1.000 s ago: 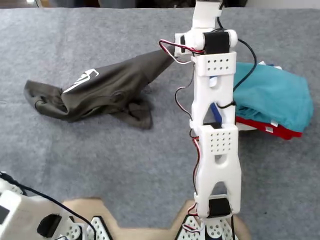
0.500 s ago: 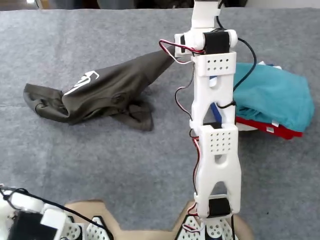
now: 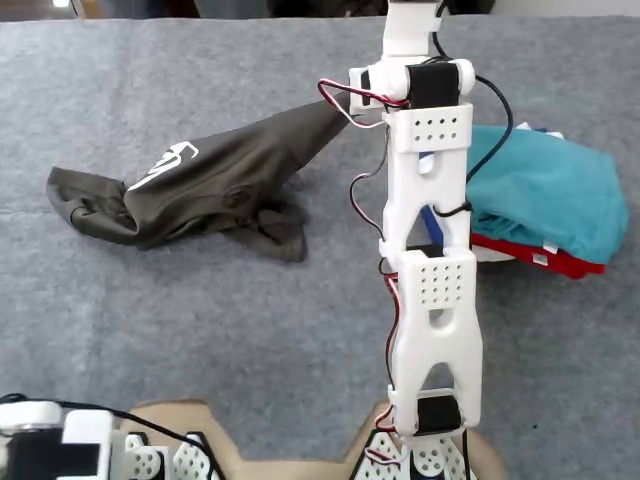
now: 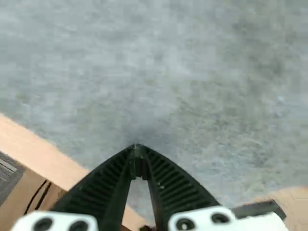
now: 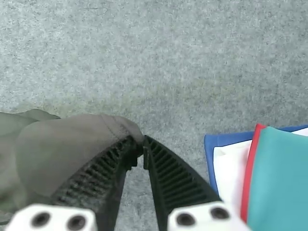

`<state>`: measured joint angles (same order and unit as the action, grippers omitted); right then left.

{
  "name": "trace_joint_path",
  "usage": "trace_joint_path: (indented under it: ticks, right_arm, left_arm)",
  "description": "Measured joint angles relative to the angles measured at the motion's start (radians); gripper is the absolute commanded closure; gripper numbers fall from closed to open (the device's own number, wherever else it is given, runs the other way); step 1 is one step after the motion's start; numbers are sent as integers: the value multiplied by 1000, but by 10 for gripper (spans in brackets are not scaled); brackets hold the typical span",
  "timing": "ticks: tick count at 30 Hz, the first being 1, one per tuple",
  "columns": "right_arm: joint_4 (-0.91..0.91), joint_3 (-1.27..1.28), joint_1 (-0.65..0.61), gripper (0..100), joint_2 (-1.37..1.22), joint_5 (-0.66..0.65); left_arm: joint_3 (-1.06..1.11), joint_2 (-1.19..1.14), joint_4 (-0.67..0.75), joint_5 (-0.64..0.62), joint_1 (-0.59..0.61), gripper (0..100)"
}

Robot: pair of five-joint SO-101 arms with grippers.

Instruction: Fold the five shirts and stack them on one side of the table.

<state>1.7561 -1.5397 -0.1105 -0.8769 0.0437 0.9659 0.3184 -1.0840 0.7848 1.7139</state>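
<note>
grey table (image 3: 200, 330), right jaws pinch olive shirt (image 5: 62, 139), left jaws closed

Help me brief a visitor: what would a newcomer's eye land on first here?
The white right arm stretches up the middle of the grey table, its gripper shut on a corner of the dark olive shirt, which lies crumpled to its left. On its other side, a teal shirt tops a folded stack.
</note>
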Motion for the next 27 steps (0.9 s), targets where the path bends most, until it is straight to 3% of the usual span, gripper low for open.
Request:
trace_joint_path:
  ticks: [5, 11, 18, 27]
  right_arm:
    - [0, 0, 0, 985, 0, -5]
    - [0, 0, 0, 985, 0, -5]
    - [0, 0, 0, 985, 0, -5]
    - [0, -86, -34, 985, 166, -32]
  left_arm:
    - [-140, -175, 12, 3, 32, 973]
    - [-385, -365, -149, 5, 52, 973]
    - [-448, -325, -195, 49, 86, 972]
    - [-505, -66, -344, 37, 69, 971]
